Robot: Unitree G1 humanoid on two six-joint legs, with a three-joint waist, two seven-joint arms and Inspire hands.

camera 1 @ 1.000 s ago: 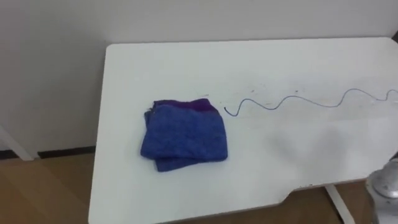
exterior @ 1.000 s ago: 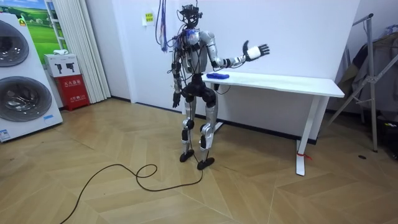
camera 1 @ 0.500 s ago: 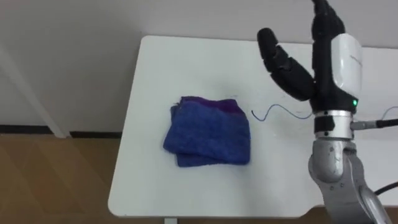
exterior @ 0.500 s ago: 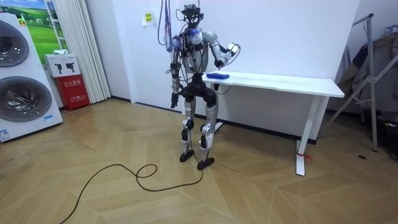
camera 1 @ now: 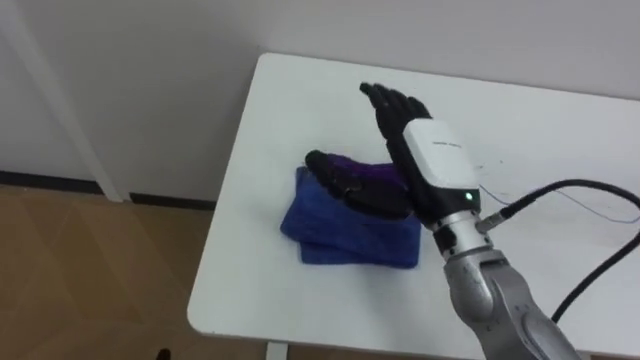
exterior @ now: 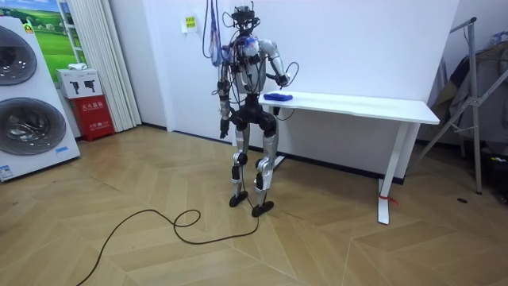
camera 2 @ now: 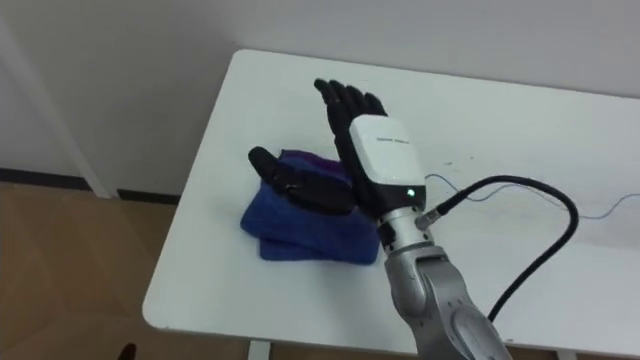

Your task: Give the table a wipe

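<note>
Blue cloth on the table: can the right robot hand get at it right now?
Probably yes: the right robot hand is open just over the blue cloth, with nothing between them.

Test room: stacked washing machines (exterior: 24,111), table (exterior: 373,105).

**Surface materials at the table.**

- Table (camera 1: 300,100): the white top is smooth and matt, with no visible grain. In the room view its legs (exterior: 399,155) look like white painted metal.
- Cloth (camera 1: 345,232): a blue woven textile with a soft, nubby pile like towelling. It is fully matt and lies in thick folded layers.
- Right hand (camera 1: 430,160): the back is a white, hard plastic shell, smooth and faintly glossy. The fingers (camera 1: 392,102) are black and matt and look like plastic.
- Floor (camera 1: 90,270): brown wood boards laid in a herringbone pattern, with a satin sheen.
- Wall (camera 1: 150,80): flat, matt and white, like paint.
- Washing machine (exterior: 63,151): a smooth, glossy white casing.
</note>
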